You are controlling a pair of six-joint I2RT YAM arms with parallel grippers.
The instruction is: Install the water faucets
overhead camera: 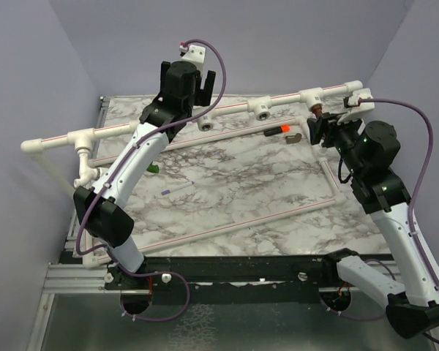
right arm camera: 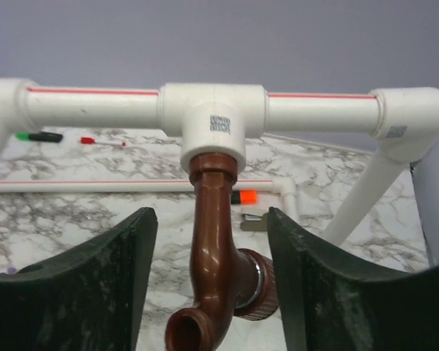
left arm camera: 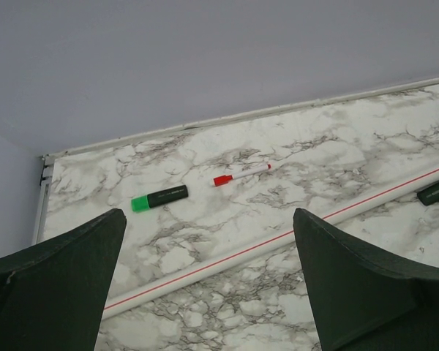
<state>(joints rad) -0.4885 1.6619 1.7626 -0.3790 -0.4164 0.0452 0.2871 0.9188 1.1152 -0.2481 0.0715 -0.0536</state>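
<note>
one brown faucet (right arm camera: 218,248) in tee (right arm camera: 214,117), right wrist view | perhaps one green faucet (overhead camera: 154,168) overhead | left end effector (left arm camera: 208,219) released | right end effector (right arm camera: 211,219) spread

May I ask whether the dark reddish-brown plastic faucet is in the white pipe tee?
In. The dark reddish-brown plastic faucet enters the downward socket of the white pipe tee; tightness cannot be told.

The light is soft and even, coming from above, and all three views are bright. The marble bench (overhead camera: 241,197) has only weak shadows under the arms and no hard glare. In the right wrist view the dark fingers (right arm camera: 80,292) near the lens look a little soft. The brown faucet (right arm camera: 218,241) is sharp, with a mild shine along its spout
</note>
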